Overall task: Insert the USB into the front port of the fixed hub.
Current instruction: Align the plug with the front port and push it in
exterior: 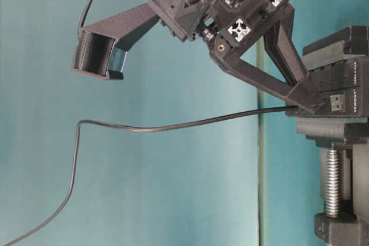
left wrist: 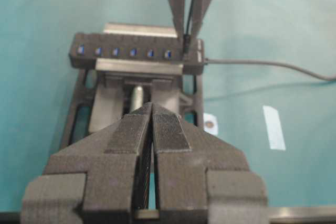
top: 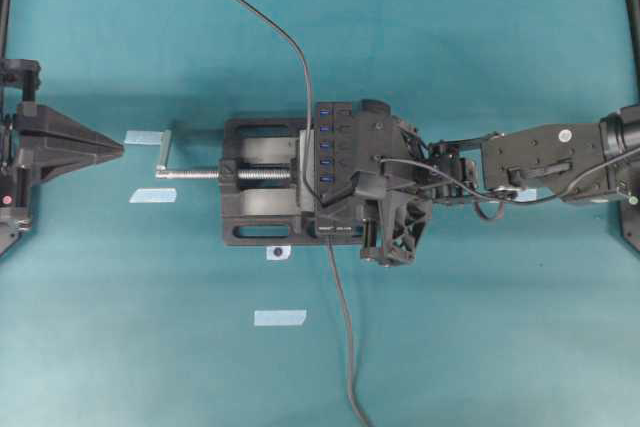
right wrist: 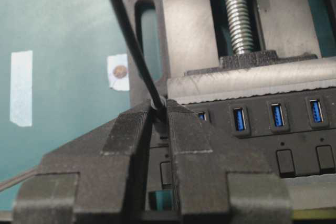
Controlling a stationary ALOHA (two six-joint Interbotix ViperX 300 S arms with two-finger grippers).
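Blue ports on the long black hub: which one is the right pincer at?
The end port, nearest the taped coin; the right pincer holding the black USB plug's cable covers it.

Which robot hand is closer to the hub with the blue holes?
Right. The right gripper is on the hub, shut on the USB. The left gripper sits shut, far beyond the vise.

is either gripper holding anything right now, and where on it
The right gripper pinches the USB at its plug end, where the cable leaves it, over the fixed hub. The left gripper is shut and holds nothing.
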